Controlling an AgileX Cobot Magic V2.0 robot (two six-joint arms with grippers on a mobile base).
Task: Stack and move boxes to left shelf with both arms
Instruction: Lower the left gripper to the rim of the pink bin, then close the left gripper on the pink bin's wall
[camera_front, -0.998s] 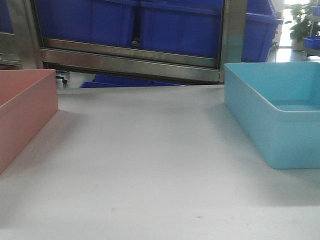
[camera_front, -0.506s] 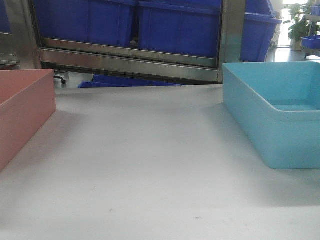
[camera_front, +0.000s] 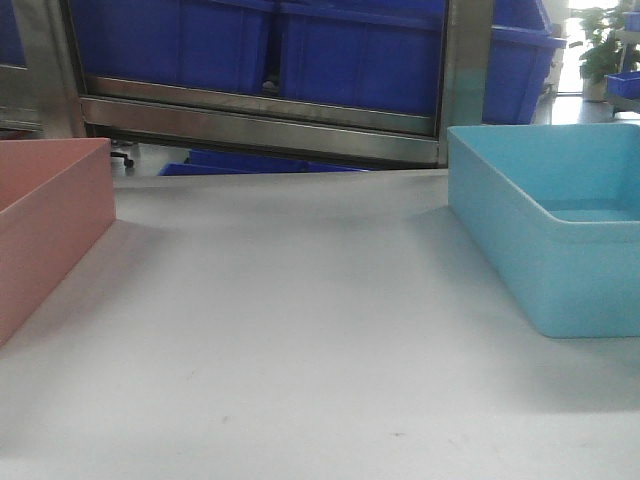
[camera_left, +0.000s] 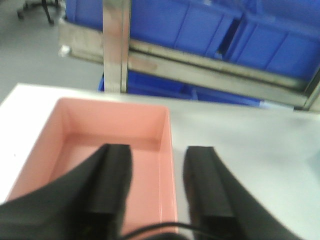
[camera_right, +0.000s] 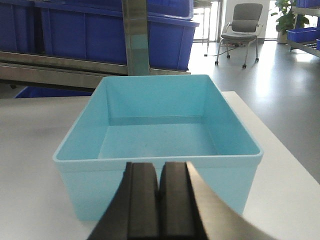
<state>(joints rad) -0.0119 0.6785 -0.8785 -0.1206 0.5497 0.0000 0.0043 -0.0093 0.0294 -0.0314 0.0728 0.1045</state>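
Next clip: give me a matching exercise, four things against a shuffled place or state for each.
Things:
1. salmon-pink box
2. sky-blue box
3. left gripper
4. right gripper

Places or states:
A. fingers closed together
B. on the right of the table, front view
C. fingers spread apart
D. on the left of the table, front view

Pairs: 1-D, 2-B, 3-C, 4-A.

the front view sits low over the worktop (camera_front: 300, 330), facing the steel rack (camera_front: 260, 125), with the pink bin (camera_front: 50, 230) cut at its left edge and the blue bin (camera_front: 540, 240) at its right. the left wrist view looks down past the left tool (camera_left: 158, 155) into the pink bin. the right wrist view looks over the right tool (camera_right: 159, 167), close on the blue bin. all three share the steel rack.
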